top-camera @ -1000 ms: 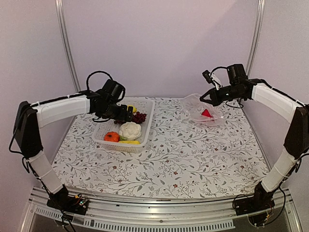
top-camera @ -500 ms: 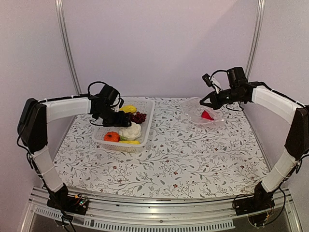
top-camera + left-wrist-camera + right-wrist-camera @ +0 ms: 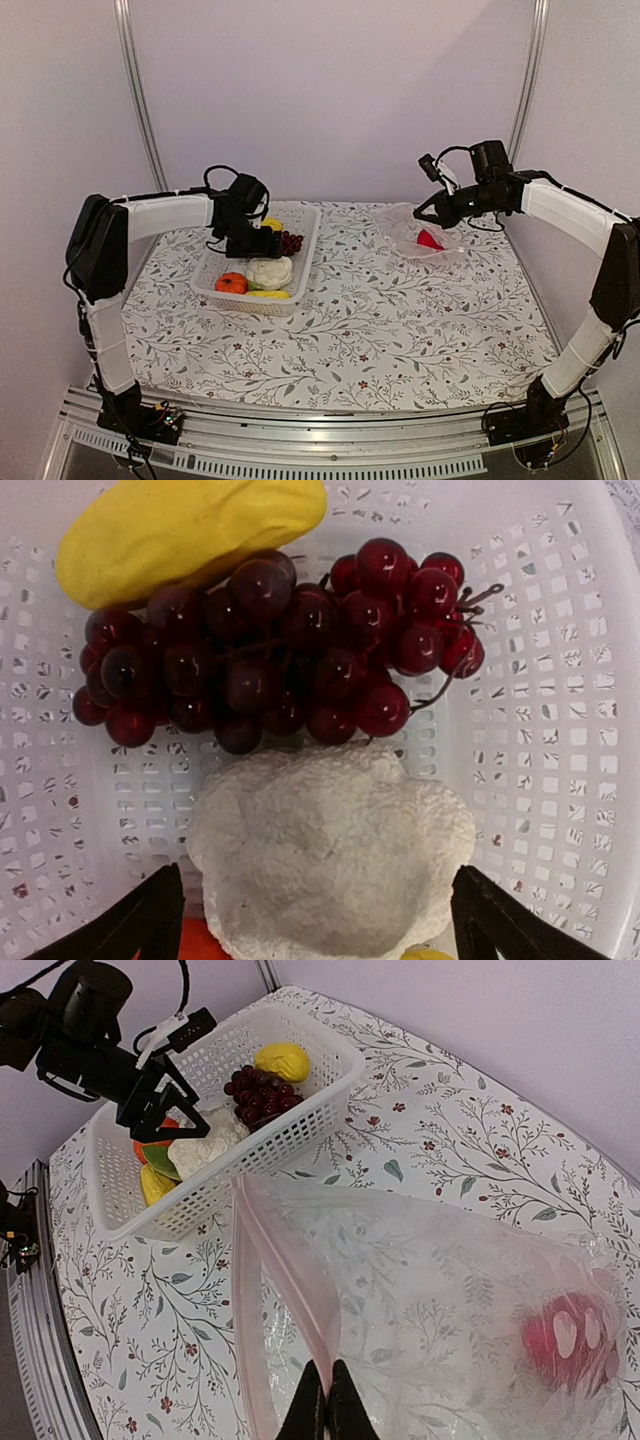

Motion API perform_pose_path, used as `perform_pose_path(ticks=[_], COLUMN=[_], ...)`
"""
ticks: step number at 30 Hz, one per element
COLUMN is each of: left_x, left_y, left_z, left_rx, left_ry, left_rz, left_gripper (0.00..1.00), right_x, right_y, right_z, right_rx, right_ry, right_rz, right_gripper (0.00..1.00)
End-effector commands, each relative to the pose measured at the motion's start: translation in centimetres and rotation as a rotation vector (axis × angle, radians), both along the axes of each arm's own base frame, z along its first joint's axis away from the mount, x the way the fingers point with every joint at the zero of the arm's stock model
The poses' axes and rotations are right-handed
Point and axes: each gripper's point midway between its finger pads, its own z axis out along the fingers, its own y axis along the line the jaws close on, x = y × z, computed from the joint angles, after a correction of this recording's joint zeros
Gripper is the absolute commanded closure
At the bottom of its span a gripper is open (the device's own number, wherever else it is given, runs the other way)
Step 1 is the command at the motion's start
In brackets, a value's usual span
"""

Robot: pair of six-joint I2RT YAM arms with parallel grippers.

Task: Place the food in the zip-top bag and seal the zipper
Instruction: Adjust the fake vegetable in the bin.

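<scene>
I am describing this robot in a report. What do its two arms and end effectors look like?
Both the left arm and right arm have white sleeved links between black joints, with black cables looping near the wrists. The left end effector and right end effector have slim black fingers.

Your left tool [image 3: 315,900] hangs spread over the cauliflower [image 3: 330,860] in the basket [image 3: 560,730]. Grapes [image 3: 280,650] and lemon [image 3: 190,530] crowd just beyond, with basket walls either side. Bare counter [image 3: 400,310] runs from basket to bag [image 3: 420,1290], whose edge your right tool [image 3: 322,1405] pinches.
</scene>
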Motion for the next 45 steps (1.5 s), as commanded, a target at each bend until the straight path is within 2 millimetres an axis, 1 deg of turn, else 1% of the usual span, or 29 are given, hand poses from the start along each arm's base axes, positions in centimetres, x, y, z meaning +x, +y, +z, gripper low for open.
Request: perform_pose_path(ticks=[1,6,9,11,13,15,20,24,27,28,30,32,34,37,39,42,45], left_x=[-1.2,-1.7,-2.0,-2.0,-1.9,-1.9,-2.2,-2.4,-2.4,-2.1,-2.0,-2.0,-1.6,-0.9,0.0,1.4,2.2], left_y=[-0.4,-1.0,-1.0,-0.8,-0.3,0.5,0.9,0.8,0.2,-0.3,-1.3,-2.4,-3.5,-4.5,-4.8,-4.5,-4.0], left_z=[-1.9,-3.6,-4.1,-3.8,-3.1,-2.2,0.0,1.7,3.7,4.9,6.4,7.2,7.5,6.7,5.5,3.4,2.0], left_rx=[0.067,0.069,0.076,0.077,0.068,0.034,-0.199,-0.293,-0.380,-0.426,-0.506,-0.582,-0.651,-0.719,-0.722,-0.703,-0.680], left_ry=[0.064,0.130,0.157,0.151,0.138,0.121,0.054,-0.015,-0.092,-0.134,-0.173,-0.181,-0.186,-0.175,-0.151,-0.106,-0.071], left_rz=[-0.005,-0.026,-0.036,-0.037,-0.027,-0.007,-0.005,-0.029,-0.064,-0.080,-0.115,-0.146,-0.170,-0.176,-0.158,-0.115,-0.069], left_gripper=[0.08,0.09,0.17,0.24,0.29,0.32,0.39,0.39,0.39,0.39,0.39,0.39,0.39,0.38,0.38,0.34,0.28], right_x=[-0.6,-0.6,-0.6,-0.5,-0.6,-0.6,-0.6,-0.6,-0.7,-0.7,-0.7,-0.7,-0.7,-0.8,-0.8,-0.9,-0.9], right_y=[0.0,0.1,0.1,0.0,0.0,0.1,0.1,0.1,0.1,0.2,0.1,0.1,0.1,0.1,0.1,0.1,0.0], right_z=[0.7,0.6,0.4,0.4,0.4,0.3,0.3,0.2,0.2,0.2,0.4,0.4,0.4,0.5,0.4,0.5,0.7], right_rx=[0.006,0.009,0.007,0.004,0.005,0.006,0.006,0.009,0.010,0.010,0.011,0.011,0.011,0.011,0.011,0.011,0.011], right_ry=[-0.022,-0.019,-0.015,-0.014,-0.014,-0.010,-0.010,-0.004,-0.001,-0.002,-0.005,-0.005,-0.006,-0.007,-0.006,-0.008,-0.013], right_rz=[0.013,0.017,0.016,0.013,0.014,0.016,0.015,0.019,0.018,0.019,0.016,0.017,0.015,0.015,0.015,0.016,0.016], right_gripper=[1.00,1.00,1.00,1.00,1.00,1.00,1.00,1.00,1.00,1.00,1.00,1.00,1.00,1.00,1.00,1.00,1.00])
